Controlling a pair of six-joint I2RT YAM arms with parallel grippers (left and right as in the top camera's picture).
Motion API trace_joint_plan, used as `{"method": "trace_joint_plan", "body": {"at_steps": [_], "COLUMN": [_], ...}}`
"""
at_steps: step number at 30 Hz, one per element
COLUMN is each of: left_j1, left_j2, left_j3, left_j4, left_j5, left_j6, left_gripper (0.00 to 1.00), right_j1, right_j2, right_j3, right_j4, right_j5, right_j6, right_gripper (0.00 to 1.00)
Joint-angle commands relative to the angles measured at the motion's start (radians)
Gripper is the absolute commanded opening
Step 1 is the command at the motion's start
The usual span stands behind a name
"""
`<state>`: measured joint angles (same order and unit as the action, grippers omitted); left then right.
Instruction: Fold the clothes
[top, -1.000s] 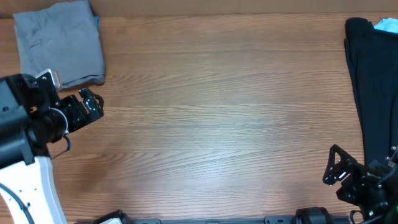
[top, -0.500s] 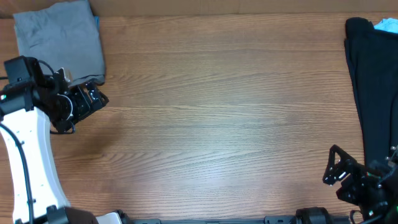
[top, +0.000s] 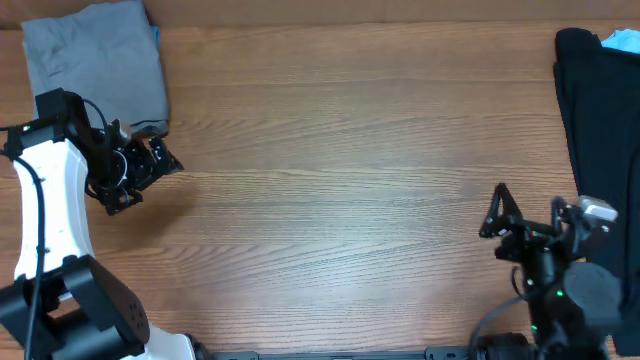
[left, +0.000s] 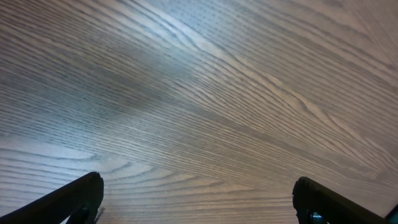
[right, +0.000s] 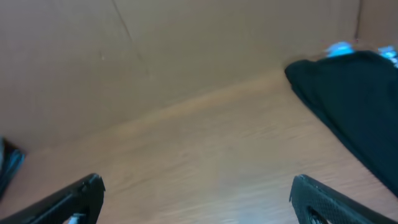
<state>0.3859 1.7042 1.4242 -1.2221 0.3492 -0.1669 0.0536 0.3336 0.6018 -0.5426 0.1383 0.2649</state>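
Right tool (top: 490, 212) shifted inward, spread, empty; left tool (top: 165, 158) spread beside clothes (top: 95, 70), lower corner seemingly behind arm (top: 48, 205).

Looks down on pale wood-grain tabletop (left: 205, 93), grain slanting toward the lower right. Shows the left hand (left: 199, 202) spread wide, black fingertips (left: 74, 199) at both bottom corners, wood between them.

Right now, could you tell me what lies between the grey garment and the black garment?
Nothing: in the overhead view only bare wooden table runs from the grey garment to the black garment.
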Motion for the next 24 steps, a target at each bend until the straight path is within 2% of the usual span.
{"method": "trace_joint_plan", "body": {"at_steps": [1, 3, 8, 18, 24], "left_j1": [-0.007, -0.007, -0.007, -0.007, -0.007], "left_j2": [0.030, 0.041, 0.044, 0.044, 0.044], "left_j3": [-0.003, -0.003, -0.003, -0.003, -0.003], "left_j4": [0.001, 0.001, 0.001, 0.001, 0.001], "left_j5": [0.006, 0.006, 0.006, 0.006, 0.006], "left_j6": [-0.017, -0.017, -0.017, -0.017, -0.017], "left_gripper": [1.00, 1.00, 1.00, 1.00, 1.00], "right_j1": [-0.003, -0.003, -0.003, -0.003, -0.004], "right_j2": [-0.042, -0.051, -0.055, -0.322, -0.331], "right_j3": [-0.170, -0.260, -0.388, -0.496, -0.536], "right_j4": [0.167, 0.285, 0.427, 0.381, 0.451], "right_j5": [-0.022, -0.049, -0.101, -0.107, -0.107], "right_j6": [-0.012, -0.012, -0.011, -0.039, -0.079], "right_gripper": [1.00, 1.00, 1.00, 1.00, 1.00]}}
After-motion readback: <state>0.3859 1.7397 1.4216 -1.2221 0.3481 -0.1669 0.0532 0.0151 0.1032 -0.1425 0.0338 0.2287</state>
